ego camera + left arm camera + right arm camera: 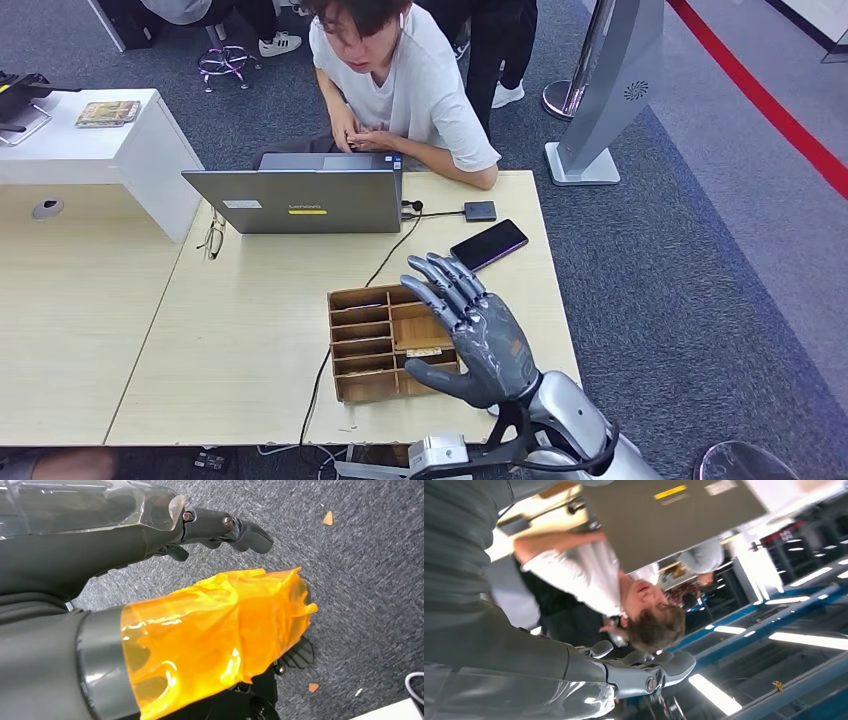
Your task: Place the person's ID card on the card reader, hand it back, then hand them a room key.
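Empty right hand raised, waiting for the ID

Right hand (470,325) spread flat, lower centre, above the wooden organizer (372,340); no ID card visible; person (395,75) upper centre. Every step apparently remains.

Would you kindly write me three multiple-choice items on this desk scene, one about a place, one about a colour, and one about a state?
1. Where does the dark smartphone lie?
A. inside the wooden organiser
B. on the pale wooden table, beyond the compartmented wooden organiser box
C. on the laptop

2. What colour is the open laptop, seen from its lid side?
A. grey
B. red
C. white

3. How is the robot's right hand?
A. gripping a card
B. pressed flat on the table
C. raised, fingers spread, holding nothing

Key: 1 B, the phone rests on bare tabletop towards the seated person in the white T-shirt. 2 A, the lid is grey with a yellow sticker. 3 C, the head view shows the palm bare above the organiser.
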`<state>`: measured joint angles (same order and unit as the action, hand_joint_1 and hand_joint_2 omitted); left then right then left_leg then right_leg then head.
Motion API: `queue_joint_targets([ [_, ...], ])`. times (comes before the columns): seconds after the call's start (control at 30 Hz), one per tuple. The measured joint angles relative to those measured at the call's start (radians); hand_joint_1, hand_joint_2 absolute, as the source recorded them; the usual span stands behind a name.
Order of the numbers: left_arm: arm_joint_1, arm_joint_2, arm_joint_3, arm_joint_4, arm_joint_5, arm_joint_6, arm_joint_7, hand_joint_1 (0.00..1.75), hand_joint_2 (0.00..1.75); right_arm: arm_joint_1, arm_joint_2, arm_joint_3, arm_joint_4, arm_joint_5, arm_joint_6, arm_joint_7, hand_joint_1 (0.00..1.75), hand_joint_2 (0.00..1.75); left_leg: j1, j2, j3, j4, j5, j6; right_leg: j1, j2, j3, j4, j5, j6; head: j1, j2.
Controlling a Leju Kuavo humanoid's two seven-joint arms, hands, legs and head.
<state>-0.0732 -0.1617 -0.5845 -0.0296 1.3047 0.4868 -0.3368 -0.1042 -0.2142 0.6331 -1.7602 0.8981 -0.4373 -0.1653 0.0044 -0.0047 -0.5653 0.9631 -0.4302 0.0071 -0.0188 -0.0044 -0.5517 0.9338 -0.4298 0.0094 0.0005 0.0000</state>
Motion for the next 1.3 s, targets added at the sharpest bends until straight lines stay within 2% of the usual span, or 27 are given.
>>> queue_joint_targets([
  [0.2, 0.000, -0.002, -0.064, 0.004, 0.023, -0.002, 0.002, 0.00, 0.00, 0.000, -0.039, 0.028, 0.055, 0.181, -0.036, 0.082, 0.00, 1.75, 0.000, 0.000, 0.000, 0.000, 0.000, 0.000, 0.000, 0.000, 0.000, 0.000, 0.000, 0.000, 0.000, 0.000],
  [0.33, 0.000, -0.002, -0.103, 0.005, 0.032, -0.002, 0.005, 0.00, 0.00, -0.006, -0.058, 0.050, 0.101, 0.236, -0.038, 0.121, 0.00, 1.75, 0.000, 0.000, 0.000, 0.000, 0.000, 0.000, 0.000, 0.000, 0.000, 0.000, 0.000, 0.000, 0.000, 0.000],
  [0.9, 0.000, -0.002, -0.152, 0.005, 0.040, -0.003, 0.005, 0.00, 0.00, -0.020, -0.079, 0.084, 0.161, 0.242, -0.035, 0.137, 0.00, 1.75, 0.000, 0.000, 0.000, 0.000, 0.000, 0.000, 0.000, 0.000, 0.000, 0.000, 0.000, 0.000, 0.000, 0.000],
  [1.3, 0.002, 0.000, -0.240, 0.005, 0.056, -0.012, 0.003, 0.00, 0.00, -0.054, -0.080, 0.136, 0.201, 0.200, 0.007, 0.135, 0.03, 1.75, 0.000, 0.000, 0.000, 0.000, 0.000, 0.000, 0.000, 0.000, 0.000, 0.000, 0.000, 0.000, 0.000, 0.000],
])
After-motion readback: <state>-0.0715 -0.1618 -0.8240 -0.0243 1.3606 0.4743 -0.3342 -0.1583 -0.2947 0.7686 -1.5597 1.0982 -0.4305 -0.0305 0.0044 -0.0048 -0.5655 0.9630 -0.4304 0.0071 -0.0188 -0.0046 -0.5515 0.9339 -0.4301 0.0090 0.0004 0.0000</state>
